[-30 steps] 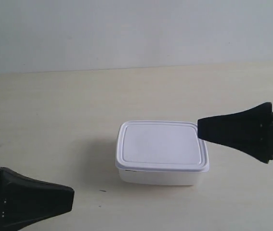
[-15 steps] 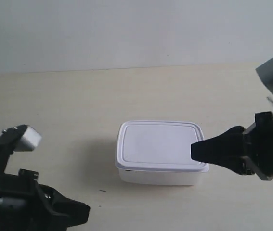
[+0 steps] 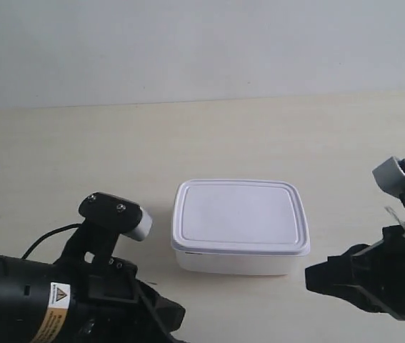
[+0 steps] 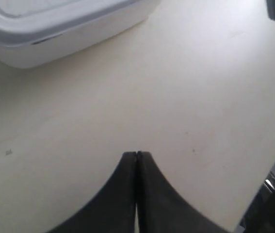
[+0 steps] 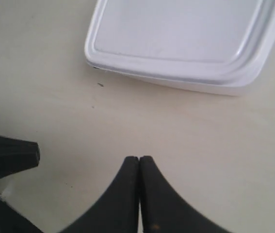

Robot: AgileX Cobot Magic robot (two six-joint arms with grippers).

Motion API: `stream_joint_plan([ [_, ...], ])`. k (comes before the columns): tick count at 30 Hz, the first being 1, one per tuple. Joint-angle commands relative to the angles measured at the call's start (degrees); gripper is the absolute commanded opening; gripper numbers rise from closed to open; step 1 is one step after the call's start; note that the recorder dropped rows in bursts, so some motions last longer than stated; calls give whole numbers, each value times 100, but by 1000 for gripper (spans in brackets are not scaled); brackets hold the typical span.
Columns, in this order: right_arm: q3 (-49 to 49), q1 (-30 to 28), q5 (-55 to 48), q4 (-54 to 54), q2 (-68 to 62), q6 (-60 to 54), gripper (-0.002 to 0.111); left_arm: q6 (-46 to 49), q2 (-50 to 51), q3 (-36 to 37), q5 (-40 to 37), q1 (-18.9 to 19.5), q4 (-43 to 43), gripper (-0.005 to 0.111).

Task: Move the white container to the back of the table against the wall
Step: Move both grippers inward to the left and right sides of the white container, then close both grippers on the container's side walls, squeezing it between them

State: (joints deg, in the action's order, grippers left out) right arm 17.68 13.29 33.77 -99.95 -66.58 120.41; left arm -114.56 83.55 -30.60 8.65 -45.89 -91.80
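Observation:
The white container (image 3: pixel 240 225) sits lid on in the middle of the table (image 3: pixel 81 157), well short of the wall (image 3: pixel 202 43). My left gripper (image 3: pixel 178 315) is at the exterior view's lower left, in front of the container's near left corner. It is shut and empty (image 4: pixel 137 153), with the container (image 4: pixel 55 34) a short way beyond its tips. My right gripper (image 3: pixel 309 275) hangs just off the container's near right corner, not touching it. It is also shut on nothing (image 5: pixel 139 158), and the container (image 5: pixel 186 39) lies ahead of it.
A small dark speck (image 3: pixel 152 283) marks the table in front of the container. In the right wrist view the left gripper's tip (image 5: pixel 11 158) points in from the side. Bare table stretches from the container back to the wall.
The right gripper has drawn back from over the container's right edge and dropped toward the front. The left arm has come down and in toward the container. The container has not moved.

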Motion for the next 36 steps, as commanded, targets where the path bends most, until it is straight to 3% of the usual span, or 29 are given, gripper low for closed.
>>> stream_joint_plan([
  [1,-130,8,-253,0,-10,-140,0,44,402,-228,-401,-35,68,0],
  [20,119,8,-890,0,-1088,-234,0,325,2069,-1492,-569,-35,-153,0],
  [28,532,8,-1008,0,-1582,-300,0,509,2536,-1912,-1048,14,-251,0],
  [36,1006,858,-1697,0,-2188,-214,0,518,2648,-2087,-1182,230,-314,0],
])
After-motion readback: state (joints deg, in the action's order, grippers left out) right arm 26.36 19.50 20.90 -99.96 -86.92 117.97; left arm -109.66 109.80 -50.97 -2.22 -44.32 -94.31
